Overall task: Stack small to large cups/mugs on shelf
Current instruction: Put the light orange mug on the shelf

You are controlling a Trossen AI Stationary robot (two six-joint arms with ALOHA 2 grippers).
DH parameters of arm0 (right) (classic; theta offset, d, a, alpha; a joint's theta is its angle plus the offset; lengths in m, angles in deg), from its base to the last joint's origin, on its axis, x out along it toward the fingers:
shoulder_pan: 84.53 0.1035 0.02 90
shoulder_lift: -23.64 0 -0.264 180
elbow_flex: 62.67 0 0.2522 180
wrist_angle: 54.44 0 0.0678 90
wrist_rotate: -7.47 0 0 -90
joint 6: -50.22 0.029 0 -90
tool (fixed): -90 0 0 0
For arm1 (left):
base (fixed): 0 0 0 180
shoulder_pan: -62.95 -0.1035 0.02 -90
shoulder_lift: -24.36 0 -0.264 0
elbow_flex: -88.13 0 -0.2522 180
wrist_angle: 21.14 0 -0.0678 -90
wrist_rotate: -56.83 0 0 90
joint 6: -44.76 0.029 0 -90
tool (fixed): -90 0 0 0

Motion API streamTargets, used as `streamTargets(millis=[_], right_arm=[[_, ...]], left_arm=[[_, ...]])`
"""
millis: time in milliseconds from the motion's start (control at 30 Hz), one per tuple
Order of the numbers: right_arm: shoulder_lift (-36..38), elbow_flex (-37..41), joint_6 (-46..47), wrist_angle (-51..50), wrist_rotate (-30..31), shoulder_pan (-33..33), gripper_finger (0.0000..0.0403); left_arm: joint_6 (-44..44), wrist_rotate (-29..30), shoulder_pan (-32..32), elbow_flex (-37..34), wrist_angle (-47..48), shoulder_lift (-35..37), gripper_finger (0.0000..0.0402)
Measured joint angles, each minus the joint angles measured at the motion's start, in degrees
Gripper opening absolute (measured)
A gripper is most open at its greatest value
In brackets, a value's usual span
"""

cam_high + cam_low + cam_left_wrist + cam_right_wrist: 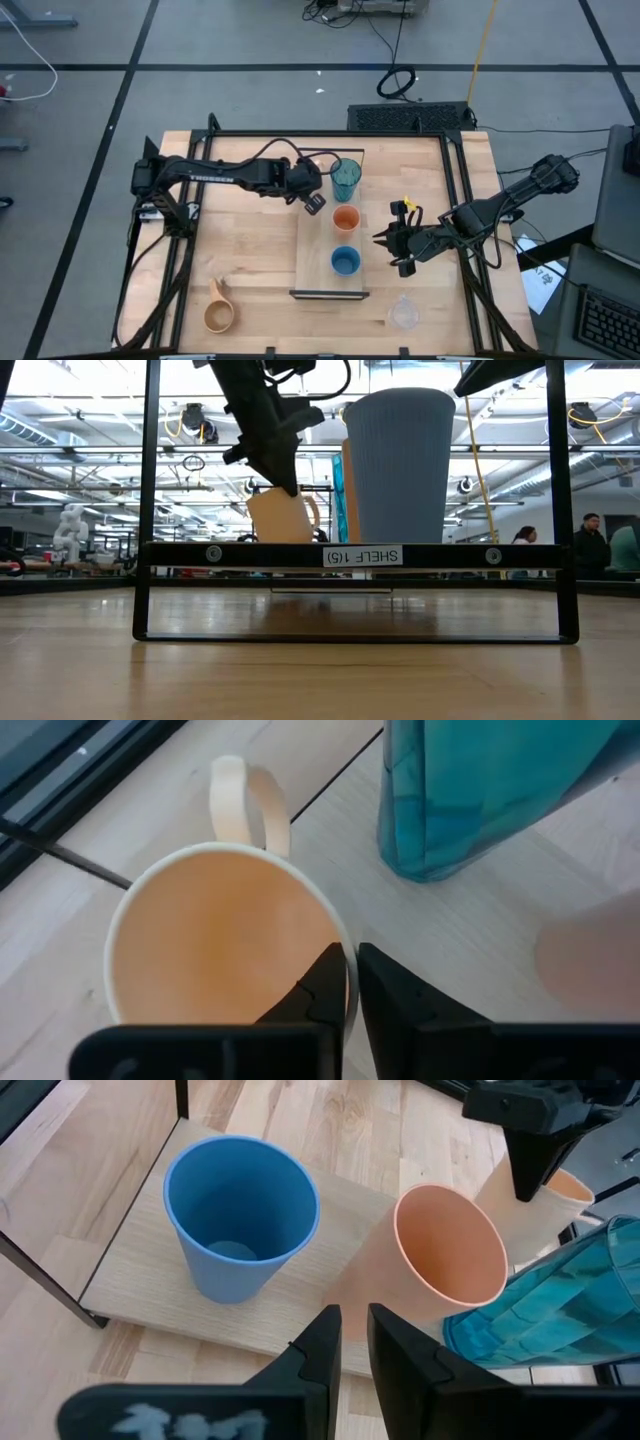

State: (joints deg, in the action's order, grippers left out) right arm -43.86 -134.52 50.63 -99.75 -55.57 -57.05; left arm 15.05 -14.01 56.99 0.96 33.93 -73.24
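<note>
The left gripper [352, 982] pinched the rim of the orange handled mug [215, 935] on the shelf [312, 262], beside the teal tumbler [346, 178]. The right gripper [352, 1342] (jaws narrow, holding nothing) hovered near the blue cup [240, 1215].

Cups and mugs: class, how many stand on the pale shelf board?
4: blue cup, small orange cup, teal tumbler in a row; orange mug at the left edge, left hand on its rim.

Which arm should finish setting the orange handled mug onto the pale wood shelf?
Left. The left gripper is already pinching the rim of the orange handled mug beside the tall teal translucent tumbler on the pale wood shelf. The right gripper hovers empty-handed on the shelf's far side.
</note>
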Motion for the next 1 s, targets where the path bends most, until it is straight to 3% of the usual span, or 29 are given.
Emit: streamTargets(millis=[1000], right_arm=[[0.02,0.04,-1.12,-0.42,-0.04,0.02,0.0042]], left_arm=[[6.42,-2.68,-1.09,0.02,-8.53,-2.08,0.0031]])
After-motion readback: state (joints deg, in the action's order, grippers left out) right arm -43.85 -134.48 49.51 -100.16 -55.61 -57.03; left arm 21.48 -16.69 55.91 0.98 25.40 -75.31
